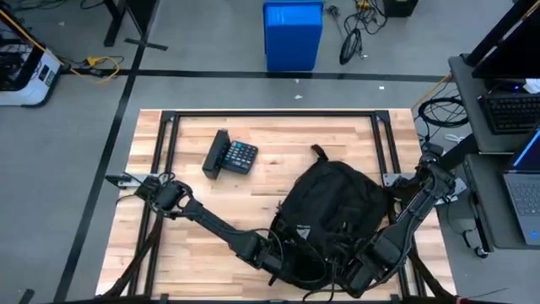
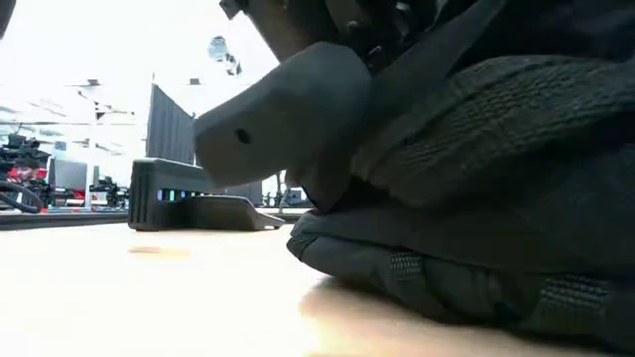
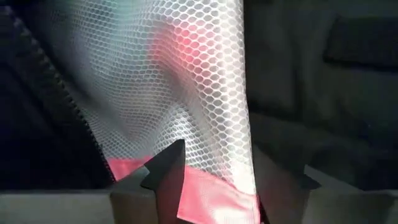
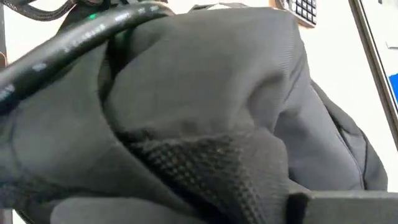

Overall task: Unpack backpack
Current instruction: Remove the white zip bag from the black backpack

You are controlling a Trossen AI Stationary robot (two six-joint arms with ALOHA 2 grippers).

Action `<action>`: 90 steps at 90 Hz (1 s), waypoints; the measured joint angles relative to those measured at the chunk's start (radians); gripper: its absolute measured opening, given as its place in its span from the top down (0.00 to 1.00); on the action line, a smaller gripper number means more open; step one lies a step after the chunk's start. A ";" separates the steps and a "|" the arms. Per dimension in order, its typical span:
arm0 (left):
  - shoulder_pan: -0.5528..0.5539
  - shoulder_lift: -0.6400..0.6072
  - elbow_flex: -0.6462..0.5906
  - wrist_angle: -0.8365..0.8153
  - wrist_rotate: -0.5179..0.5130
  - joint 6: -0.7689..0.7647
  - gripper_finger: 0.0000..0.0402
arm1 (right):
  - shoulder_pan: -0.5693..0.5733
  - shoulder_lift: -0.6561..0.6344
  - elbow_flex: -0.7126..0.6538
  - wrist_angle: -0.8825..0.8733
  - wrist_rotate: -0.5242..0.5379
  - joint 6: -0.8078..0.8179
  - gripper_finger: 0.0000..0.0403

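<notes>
The pale wooden desk [image 1: 186, 245] stands on a grey floor marked with dark lines. On its near right part lies the black backpack [image 1: 333, 207], its small white triangular patch too small to read. Both arms reach into its near edge: the left hand [image 1: 291, 260] and the right hand [image 1: 350, 274]; whether either is spread I cannot tell. A black calculator [image 1: 231, 156] lies well apart, its key markings unreadable. White mesh [image 3: 186, 81] with pink behind fills the left wrist view.

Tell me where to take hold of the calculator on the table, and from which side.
Grip the calculator across its narrow width at mid-body, coming straight down from above. It lies flat and slanted on the bare wood, apart from the backpack, so the hand should turn to match that slant. Both hands are now down at the backpack's near end.
</notes>
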 joint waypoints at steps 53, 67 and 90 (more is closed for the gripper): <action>0.077 -0.002 0.002 0.163 0.037 0.051 0.65 | -0.002 0.000 0.000 0.030 0.003 -0.034 0.99; 0.096 0.006 0.003 0.164 0.119 0.052 0.65 | -0.002 0.000 0.000 0.030 0.002 -0.037 0.99; 0.123 0.009 0.003 0.238 0.185 0.092 0.65 | -0.001 0.000 0.000 0.029 0.002 -0.040 0.99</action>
